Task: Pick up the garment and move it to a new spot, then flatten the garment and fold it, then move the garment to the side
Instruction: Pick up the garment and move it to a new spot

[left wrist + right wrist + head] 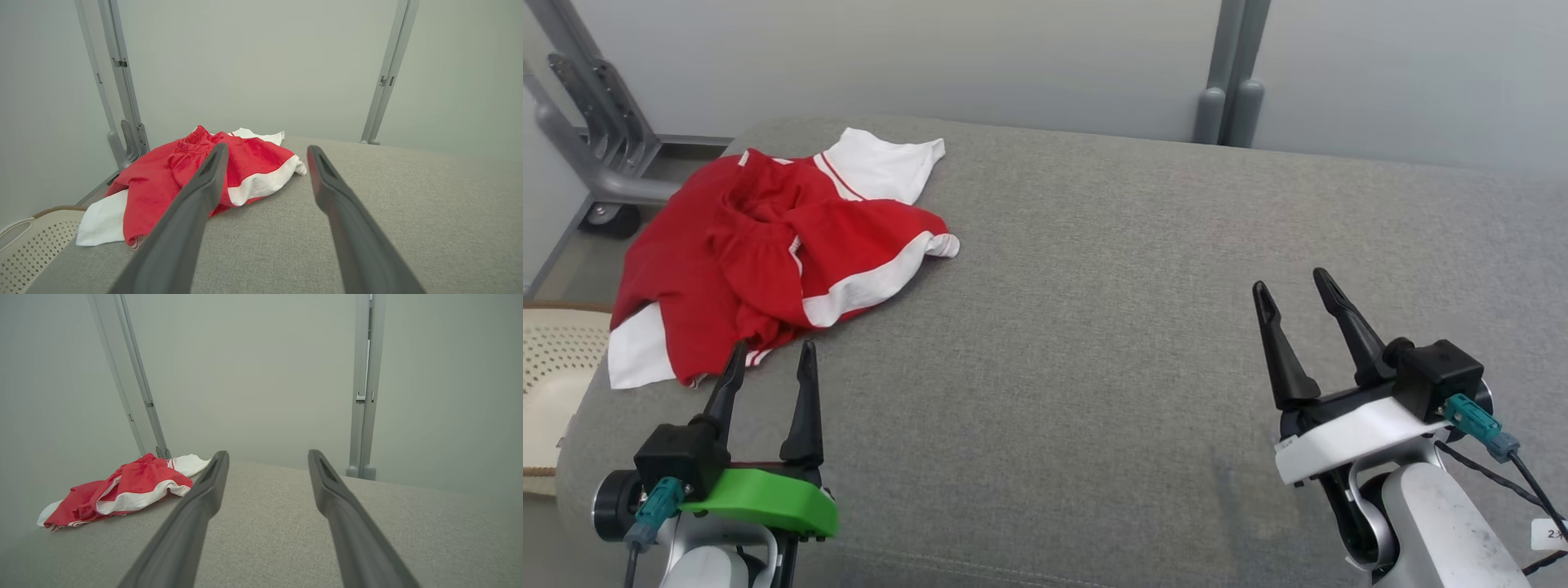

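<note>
Nearest the robot, the left gripper (773, 349) sits low at the left over the grey padded surface (1094, 343). Its two dark fingers are spread wide apart with nothing between them. Their tips hang in the air near the hem of the garment (768, 245), and in the head view the left-hand tip only seems to touch the cloth. The right gripper (1291, 282) hangs over bare grey fabric at the right, well apart from the garment. Its fingers are likewise splayed and empty and tilt slightly leftward.

Beyond the left gripper, the garment lies in a rumpled heap on the far left part of the surface. It is red with white bands and thin white stripes, and white panels poke out at its near left corner and its far side. A red elastic waistband is bunched on top. Beside the surface at the robot's left, lower down, stands a pale perforated basket (556, 359). Farther back, grey metal posts (1229, 82) rise against a plain pale wall (931, 57).
</note>
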Available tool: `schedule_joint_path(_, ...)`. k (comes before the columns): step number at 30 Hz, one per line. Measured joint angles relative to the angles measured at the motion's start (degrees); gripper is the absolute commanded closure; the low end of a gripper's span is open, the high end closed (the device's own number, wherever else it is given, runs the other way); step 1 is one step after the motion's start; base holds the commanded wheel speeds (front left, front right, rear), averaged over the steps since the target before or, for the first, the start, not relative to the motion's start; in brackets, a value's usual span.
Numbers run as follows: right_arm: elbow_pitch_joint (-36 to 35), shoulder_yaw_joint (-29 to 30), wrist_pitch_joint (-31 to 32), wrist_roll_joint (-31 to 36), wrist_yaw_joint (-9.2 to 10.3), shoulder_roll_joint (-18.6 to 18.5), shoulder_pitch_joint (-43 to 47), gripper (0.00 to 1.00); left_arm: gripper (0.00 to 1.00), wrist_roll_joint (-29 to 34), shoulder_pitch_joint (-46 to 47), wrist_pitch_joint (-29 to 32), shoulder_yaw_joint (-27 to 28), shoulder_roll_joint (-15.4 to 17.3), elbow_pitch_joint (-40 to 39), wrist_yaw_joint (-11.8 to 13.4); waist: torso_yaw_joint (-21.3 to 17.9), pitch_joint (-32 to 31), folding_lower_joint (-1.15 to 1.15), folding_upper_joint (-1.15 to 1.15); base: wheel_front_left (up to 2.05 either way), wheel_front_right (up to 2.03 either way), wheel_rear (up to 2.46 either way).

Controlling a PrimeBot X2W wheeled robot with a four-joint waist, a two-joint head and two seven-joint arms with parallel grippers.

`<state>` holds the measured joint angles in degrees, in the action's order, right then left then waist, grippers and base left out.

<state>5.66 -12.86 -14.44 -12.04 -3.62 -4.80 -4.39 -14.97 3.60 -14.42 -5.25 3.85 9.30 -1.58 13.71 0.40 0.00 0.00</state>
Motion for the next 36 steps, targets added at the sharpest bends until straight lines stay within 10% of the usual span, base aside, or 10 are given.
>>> schedule_joint_path(23, 0.96, -1.40, -0.01, -0.01, -1.56, 1.10, 0.21, 0.00, 0.00, 0.00, -0.01, 0.00, 1.69, -0.46, 1.49, 0.00, 14.72, -0.70, 0.00, 0.00, 0.00, 0.00, 0.00)
schedule_joint_path(36, 2.38, -2.98, -0.09, -0.01, -2.35, 1.32, 0.19, 0.00, 0.00, 0.00, -0.05, 0.00, 3.37, -0.24, 1.45, 0.00, 14.69, -1.38, 0.00, 0.00, 0.00, 0.00, 0.00)
